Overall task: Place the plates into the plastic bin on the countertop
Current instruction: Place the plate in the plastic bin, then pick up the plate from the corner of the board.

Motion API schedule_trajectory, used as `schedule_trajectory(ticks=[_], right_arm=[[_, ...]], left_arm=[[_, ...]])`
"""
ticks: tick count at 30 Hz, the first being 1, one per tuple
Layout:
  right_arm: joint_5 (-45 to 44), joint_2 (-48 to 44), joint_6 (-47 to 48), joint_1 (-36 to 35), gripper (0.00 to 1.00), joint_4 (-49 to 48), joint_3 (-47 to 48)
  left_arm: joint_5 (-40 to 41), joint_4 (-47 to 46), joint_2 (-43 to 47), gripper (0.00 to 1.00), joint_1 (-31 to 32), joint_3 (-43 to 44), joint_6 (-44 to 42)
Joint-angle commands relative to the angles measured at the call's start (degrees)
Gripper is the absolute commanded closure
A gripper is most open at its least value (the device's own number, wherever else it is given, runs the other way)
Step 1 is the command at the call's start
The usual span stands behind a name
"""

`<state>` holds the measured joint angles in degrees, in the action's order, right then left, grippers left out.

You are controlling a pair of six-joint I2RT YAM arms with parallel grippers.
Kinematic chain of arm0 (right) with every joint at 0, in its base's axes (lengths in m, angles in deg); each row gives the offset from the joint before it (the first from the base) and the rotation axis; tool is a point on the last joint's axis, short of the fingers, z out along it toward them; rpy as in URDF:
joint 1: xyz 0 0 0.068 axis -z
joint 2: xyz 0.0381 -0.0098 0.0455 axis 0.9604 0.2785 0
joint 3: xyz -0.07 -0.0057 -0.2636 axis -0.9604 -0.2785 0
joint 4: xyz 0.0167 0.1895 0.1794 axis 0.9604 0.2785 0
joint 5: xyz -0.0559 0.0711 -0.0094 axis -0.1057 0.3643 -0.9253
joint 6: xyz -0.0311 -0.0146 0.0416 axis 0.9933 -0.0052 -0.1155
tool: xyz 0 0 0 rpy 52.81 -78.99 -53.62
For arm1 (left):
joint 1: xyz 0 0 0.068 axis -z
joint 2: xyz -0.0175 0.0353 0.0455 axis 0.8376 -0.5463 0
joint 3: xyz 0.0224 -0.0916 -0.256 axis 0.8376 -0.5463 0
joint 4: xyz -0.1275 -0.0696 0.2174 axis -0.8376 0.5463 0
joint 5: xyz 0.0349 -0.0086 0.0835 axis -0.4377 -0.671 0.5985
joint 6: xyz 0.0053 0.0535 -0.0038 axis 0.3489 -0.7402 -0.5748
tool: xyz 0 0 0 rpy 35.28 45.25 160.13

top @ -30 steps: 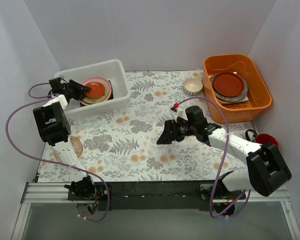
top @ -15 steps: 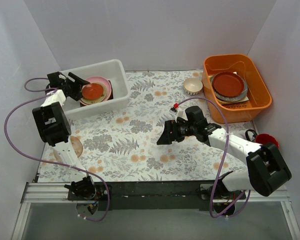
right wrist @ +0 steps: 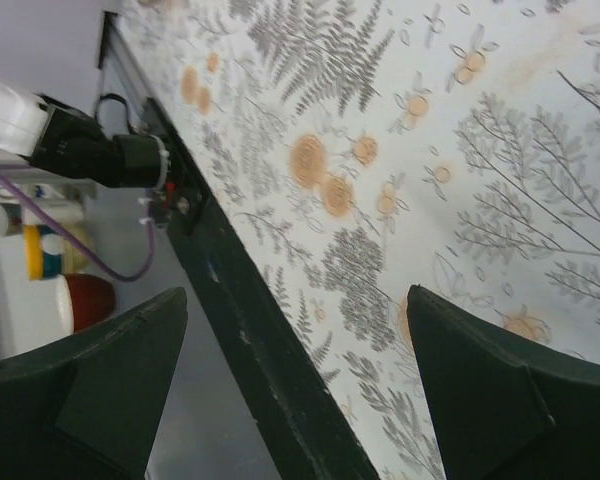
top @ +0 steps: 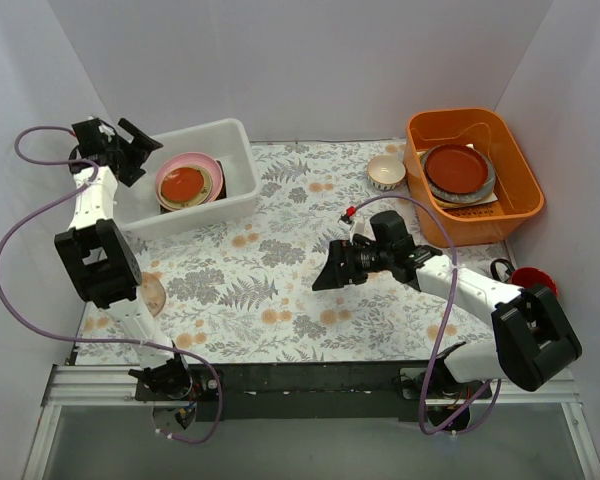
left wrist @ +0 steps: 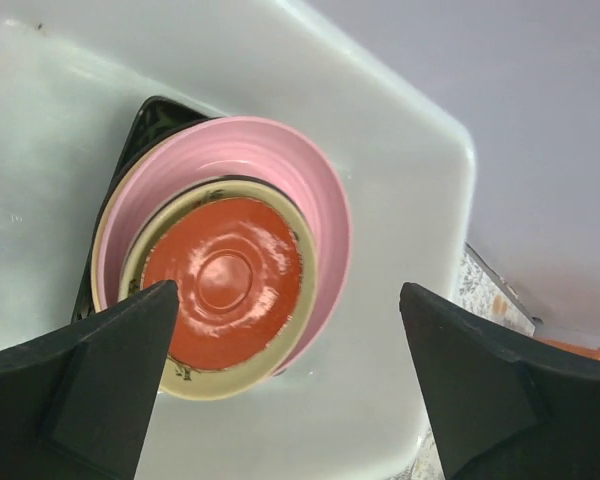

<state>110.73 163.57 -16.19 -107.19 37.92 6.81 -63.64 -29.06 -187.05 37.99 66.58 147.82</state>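
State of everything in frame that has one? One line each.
left pincer, open, empty, above the bin's left end
right pincer, open, empty, over the cloth
bin, upright, loaded
saucer, face up, top of the stack in the bin
pink plate, lower in that stack
bowl, upright on the cloth
orange tub, upright, holds a red-brown plate

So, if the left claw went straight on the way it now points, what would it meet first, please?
Probably the red-orange saucer topping the stack of plates in the plastic bin; the open left claw points at it with nothing in between, though its line is hard to judge.
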Motion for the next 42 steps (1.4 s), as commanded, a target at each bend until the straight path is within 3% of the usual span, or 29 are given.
schedule_trajectory(ticks=[1, 2, 3, 5, 7, 9, 13, 17, 22, 26, 30, 34, 37, 42], right_arm=[[10.8, 0.2, -9.8, 1.5, 0.02, -15.4, -2.9], [13.2, 0.6, -17.6, 2.0, 0.02, -20.5, -4.7], [15.3, 2.1, -23.2, 2.9, 0.02, -34.6, -9.3], [19.5, 5.7, -37.9, 3.5, 0.02, -50.0, -13.8], [19.0, 7.2, -41.1, 3.7, 0.02, -56.7, -16.6], [17.9, 6.2, -35.1, 3.5, 0.02, -50.8, -15.2], [6.6, 0.0, -11.7, 3.4, 0.02, -10.4, -4.4], [-5.1, -5.3, 0.8, 3.2, 0.02, 7.3, 4.7], [-13.0, -9.6, 3.7, 3.2, 0.02, 10.6, 6.5], [-11.8, -11.1, 2.4, 3.7, 0.02, 8.3, 4.3], [-8.2, -11.4, 2.1, 5.8, 0.02, 7.0, 2.3], [-8.1, -13.9, 1.6, 8.5, 0.02, 6.3, 1.0], [-8.8, -13.9, 3.6, 9.5, 0.02, 8.9, 1.9], [-8.9, -13.3, 4.4, 9.7, 0.02, 9.7, 1.8]], left_arm=[[-0.5, 1.2, 9.4, 0.05, 0.0, 0.6, -2.1], [-1.1, 0.7, 11.5, 0.03, 0.0, 0.0, -1.6], [-1.5, 0.6, 12.7, 0.02, 0.0, -1.1, -1.4], [-3.0, 0.3, 16.6, 0.02, 0.1, -2.5, -0.9], [-3.8, 0.1, 19.3, 0.02, 0.0, -6.3, -0.4], [-3.6, 0.2, 23.2, 0.02, 0.1, -10.7, -0.7], [-1.6, 1.5, 30.2, 0.02, 0.1, -19.4, -1.4], [-1.1, -1.7, 38.7, 0.02, -0.1, -29.0, -0.1], [-4.2, -7.3, 49.8, 0.02, -0.2, -38.7, 5.3], [-11.4, -10.8, 52.7, 0.02, -0.4, -43.0, 6.9], [-13.1, -10.3, 53.9, 0.02, -0.8, -45.8, 8.6], [-11.1, -11.0, 57.6, 0.02, -1.1, -48.1, 9.4], [-8.7, -6.3, 58.0, 0.02, -1.2, -47.1, 8.7], [3.7, 2.6, 59.3, 0.02, -1.1, -45.3, 5.2]])
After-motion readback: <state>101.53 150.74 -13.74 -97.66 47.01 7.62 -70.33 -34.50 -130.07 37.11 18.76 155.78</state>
